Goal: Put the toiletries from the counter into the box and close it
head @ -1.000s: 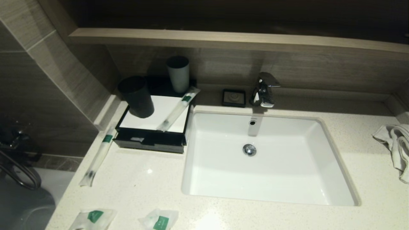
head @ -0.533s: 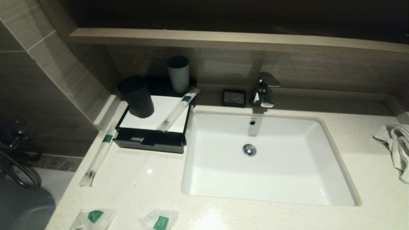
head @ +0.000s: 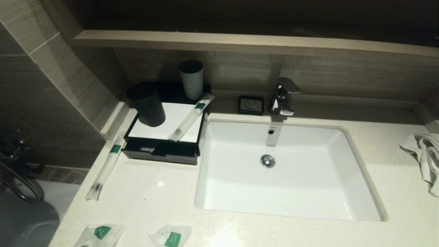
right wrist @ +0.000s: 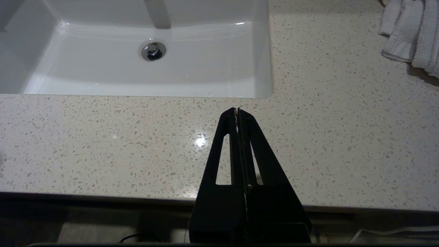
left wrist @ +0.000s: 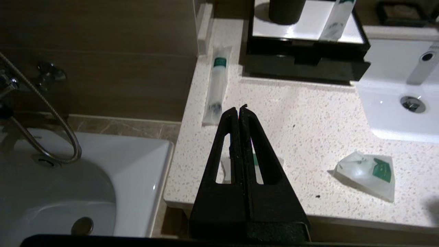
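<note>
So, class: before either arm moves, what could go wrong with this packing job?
One long packet lies across the box top beside the black cup, so reaching for it might tip the cup. Another packet lies near the counter edge and could slide off. Both the left gripper and right gripper are shut.

Box [head: 161,145] left of sink [head: 284,171], one packet [head: 190,117] atop, pouches [head: 170,236] apparently near counter's [head: 154,192] front edge.

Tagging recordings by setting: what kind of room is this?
Likely a hotel bathroom: a stone counter with an inset sink and tap, packaged toiletries, and a tub beside it.
</note>
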You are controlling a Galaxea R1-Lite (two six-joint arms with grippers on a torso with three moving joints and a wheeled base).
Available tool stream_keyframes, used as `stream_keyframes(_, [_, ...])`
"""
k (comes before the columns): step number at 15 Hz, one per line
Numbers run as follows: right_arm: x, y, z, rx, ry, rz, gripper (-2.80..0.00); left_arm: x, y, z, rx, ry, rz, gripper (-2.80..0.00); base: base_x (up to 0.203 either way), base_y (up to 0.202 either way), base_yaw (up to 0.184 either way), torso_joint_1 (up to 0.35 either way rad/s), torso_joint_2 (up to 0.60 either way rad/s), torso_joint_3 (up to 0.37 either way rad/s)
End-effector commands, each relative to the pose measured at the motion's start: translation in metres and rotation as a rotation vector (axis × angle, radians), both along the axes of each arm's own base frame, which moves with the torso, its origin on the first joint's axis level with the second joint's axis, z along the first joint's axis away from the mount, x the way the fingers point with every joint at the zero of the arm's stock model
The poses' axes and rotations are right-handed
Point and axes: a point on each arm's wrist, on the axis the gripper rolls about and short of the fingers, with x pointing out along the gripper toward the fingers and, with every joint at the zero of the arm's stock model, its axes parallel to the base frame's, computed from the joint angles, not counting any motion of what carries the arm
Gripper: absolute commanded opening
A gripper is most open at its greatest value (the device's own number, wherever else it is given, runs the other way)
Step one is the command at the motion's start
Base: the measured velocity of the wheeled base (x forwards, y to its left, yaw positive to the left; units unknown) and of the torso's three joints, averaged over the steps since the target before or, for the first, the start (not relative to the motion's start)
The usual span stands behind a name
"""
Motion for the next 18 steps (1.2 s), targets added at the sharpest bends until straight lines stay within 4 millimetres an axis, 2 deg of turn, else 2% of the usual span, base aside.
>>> stream_keyframes(1, [0.0, 0.0, 0.0, 0.0, 0.002, 0.0, -2.8, -0.011, 0.0, 0.018, 0.002, -0.027, -0.002, -2.8, 0.0, 0.0, 0.0, 0.0, 0.0, 0.0])
stream_keyframes(4, [0.0, 0.0, 0.0, 0.0, 0.002, 0.0, -2.8, -0.031, -0.001, 0.043, 0.008, -0.076, -0.043, -2.8, 0.0, 0.0, 0.0, 0.0, 0.0, 0.0])
stream_keyframes(10, [0.0, 0.0, 0.0, 0.0, 0.001, 0.0, -2.8, -0.061, -0.002, 0.072, 0.019, -0.15, -0.082, -2.8, 0.0, 0.0, 0.0, 0.0, 0.0, 0.0])
stream_keyframes(18, [0.0, 0.0, 0.0, 0.0, -0.001, 0.0, -2.8, -0.097, -0.002, 0.096, 0.023, -0.221, -0.084, -2.8, 0.0, 0.0, 0.0, 0.0, 0.0, 0.0])
